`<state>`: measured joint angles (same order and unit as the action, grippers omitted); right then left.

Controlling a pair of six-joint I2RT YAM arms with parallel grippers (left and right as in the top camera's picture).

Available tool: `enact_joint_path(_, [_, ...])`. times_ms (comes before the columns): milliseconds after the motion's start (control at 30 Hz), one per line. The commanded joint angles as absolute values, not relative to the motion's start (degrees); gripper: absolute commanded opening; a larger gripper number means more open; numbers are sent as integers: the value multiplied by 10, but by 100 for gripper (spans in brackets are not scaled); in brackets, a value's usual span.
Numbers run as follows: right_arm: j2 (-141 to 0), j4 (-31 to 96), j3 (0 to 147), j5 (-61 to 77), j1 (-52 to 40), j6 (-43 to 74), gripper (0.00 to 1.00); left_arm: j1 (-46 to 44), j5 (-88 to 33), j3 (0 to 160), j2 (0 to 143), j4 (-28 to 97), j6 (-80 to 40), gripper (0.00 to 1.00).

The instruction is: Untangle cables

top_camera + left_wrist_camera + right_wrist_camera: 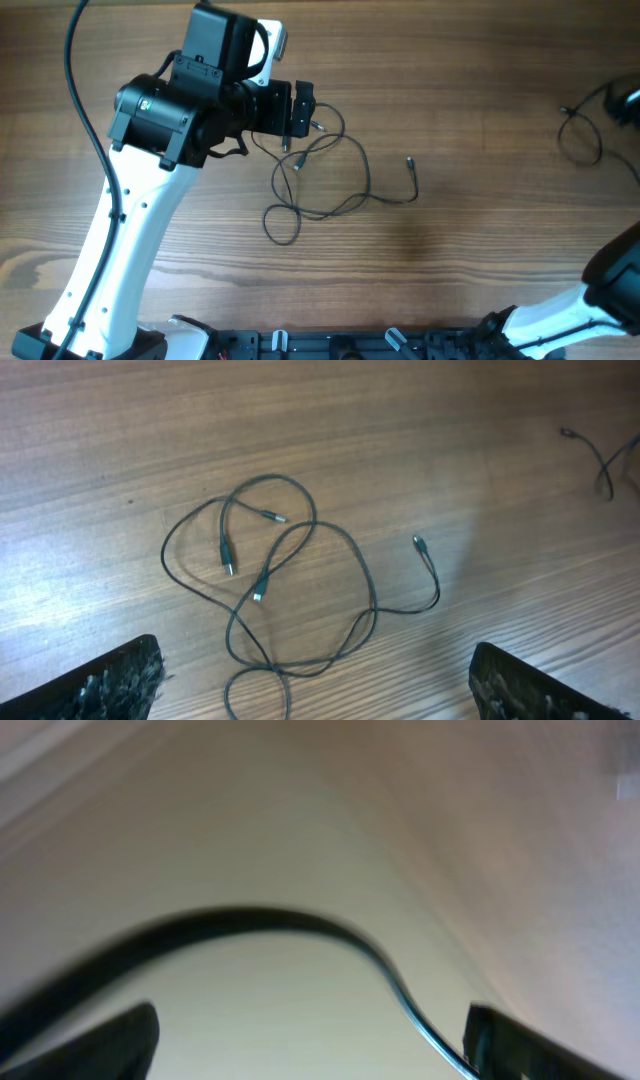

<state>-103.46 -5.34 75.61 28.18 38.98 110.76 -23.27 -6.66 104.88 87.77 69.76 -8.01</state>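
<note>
My right view is blurred: one cable (pixel 250 916) curves loose between the spread jaws of my right gripper (pixel 310 1035). My left gripper (pixel 312 668) hangs, jaws wide and empty, over the tangle of cables (pixel 300 532) on the table (pixel 450 430): four plug tips (pixel 417 542), cords uncountable.

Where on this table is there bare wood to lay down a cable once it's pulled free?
Widest bare patch: the wooden table between the tangled thin black cables and the separate black cable at the right edge. Crowded around the tangle, where the left arm hangs over it.
</note>
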Motion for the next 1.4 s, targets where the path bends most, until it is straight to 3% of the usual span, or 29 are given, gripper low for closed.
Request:
enact_joint_path(0, [-944,-69,768,176,358,1019,100,-234,-66,1050,880,697,-84,100])
enact_joint_path(67, [-930,96,768,79,334,1003,100,-234,-66,1050,880,697,-84,100])
enact_joint_path(200, [-982,408,764,11,294,1012,100,-234,-66,1050,880,699,-84,100])
enact_joint_path(367, [-1016,556,764,87,291,1051,99,-234,-66,1050,880,713,-84,100])
enact_joint_path(500, [-1017,582,764,75,291,908,100,-234,-66,1050,880,715,-84,100])
enact_joint_path(633, [-1017,628,764,79,295,927,100,-234,-75,1050,880,719,-84,100])
enact_joint_path(733, [-1017,643,764,120,297,991,86,-234,-81,1050,880,725,-84,100])
enact_joint_path(900, [-1017,712,764,250,278,912,69,-234,-81,1050,880,728,-83,100])
enact_joint_path(967, [-1017,682,764,247,267,917,70,-234,-81,1050,880,729,-83,100])
enact_joint_path(1033, [-1017,576,764,214,259,914,100,-234,-81,1050,880,736,-83,100])
enact_joint_path(1100, [-1018,542,764,111,247,794,100,-234,-81,1050,880,747,-83,100])
enact_joint_path(1267, [-1018,521,764,88,246,719,100,-234,-81,1050,880,749,-83,100])
enact_joint_path(1333, [-1018,469,764,124,243,575,100,-234,-81,1050,880,748,-83,100])
enact_joint_path(1367, [-1018,420,764,207,238,465,100,-234,-81,1050,880,747,-83,100])
